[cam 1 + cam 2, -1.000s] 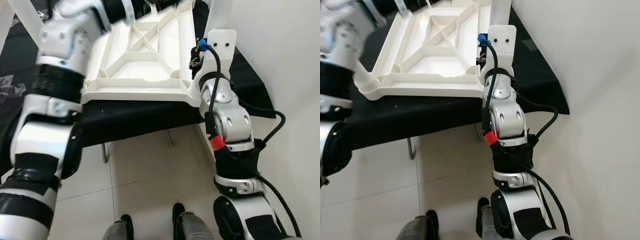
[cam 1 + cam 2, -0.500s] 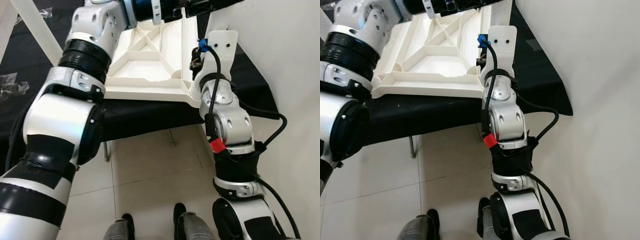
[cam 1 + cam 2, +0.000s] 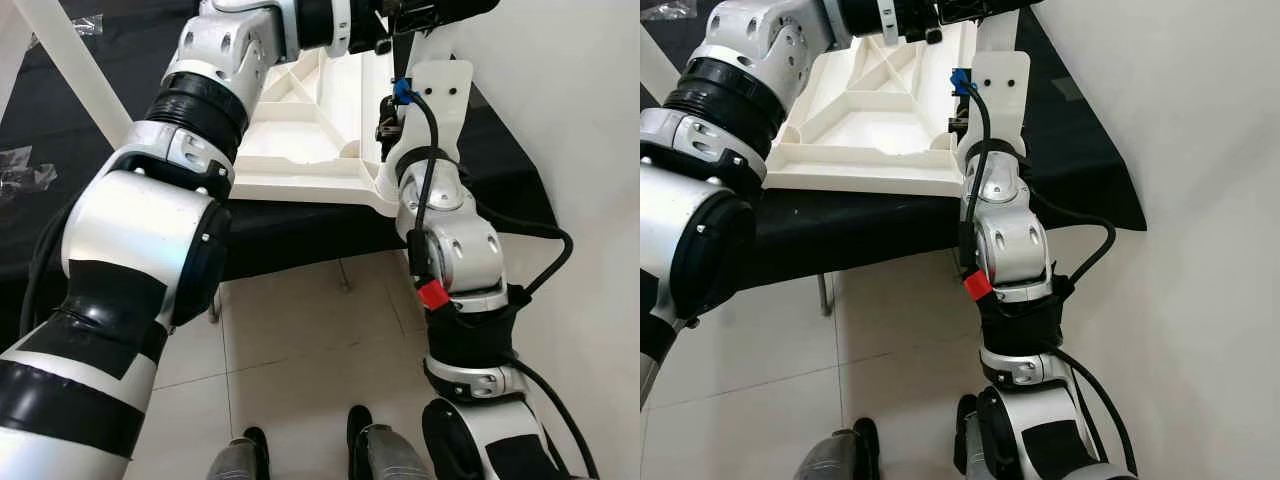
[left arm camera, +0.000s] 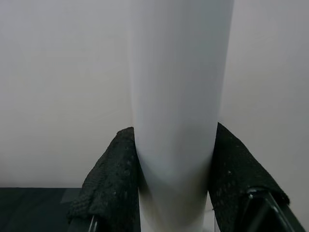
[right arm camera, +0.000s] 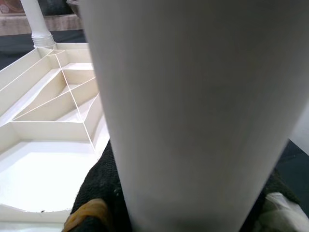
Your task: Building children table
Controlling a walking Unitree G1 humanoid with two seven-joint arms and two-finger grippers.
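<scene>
Now that L arm has swung across to upper centre, left gripper [image 4: 174, 203] pinches white leg [image 4: 176, 96] with right gripper [image 5: 183, 212]; tabletop [image 3: 300, 150] inverted on black table [image 3: 290, 240]. Leg likely being seated.

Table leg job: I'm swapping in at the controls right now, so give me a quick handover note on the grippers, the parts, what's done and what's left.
Left gripper: shut on the white table leg, arm reaching across the tabletop.
Right gripper: shut on the same leg, lower down by the near right corner.
White tabletop lies underside up on the black-covered bench.
Done: another leg stands in a far corner socket.
Left: whether the held leg is fully seated cannot be seen; check it, then release.
</scene>
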